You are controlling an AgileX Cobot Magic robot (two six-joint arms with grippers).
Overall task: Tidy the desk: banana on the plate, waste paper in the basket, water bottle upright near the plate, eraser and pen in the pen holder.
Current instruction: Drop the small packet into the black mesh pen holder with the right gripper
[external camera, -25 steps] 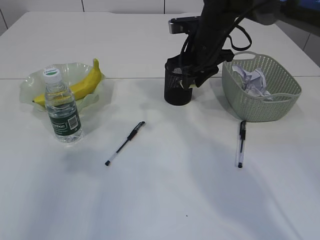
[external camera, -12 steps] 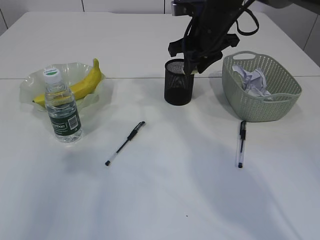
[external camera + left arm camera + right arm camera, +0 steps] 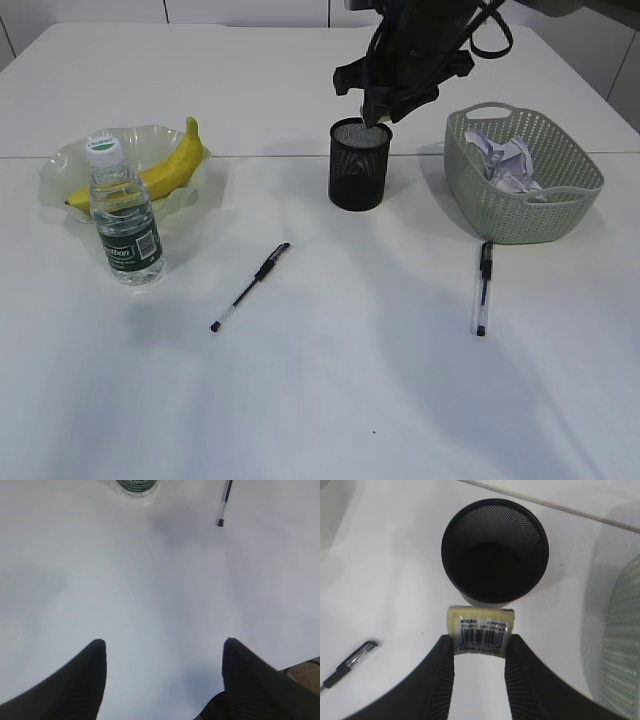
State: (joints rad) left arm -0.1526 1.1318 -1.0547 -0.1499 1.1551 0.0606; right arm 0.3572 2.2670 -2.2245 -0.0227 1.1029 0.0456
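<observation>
Right gripper (image 3: 480,647) risen above the holder (image 3: 358,165), fingers (image 3: 440,675) clamped on eraser (image 3: 480,632), left gripper (image 3: 164,652) fingers wide apart, empty, over desk (image 3: 150,590).

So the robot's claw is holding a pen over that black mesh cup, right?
Not quite. The right gripper is over the black mesh cup, but it holds a small eraser with a barcode label, not a pen. The right wrist view shows it clamped between the fingers. Both pens lie on the table.
</observation>
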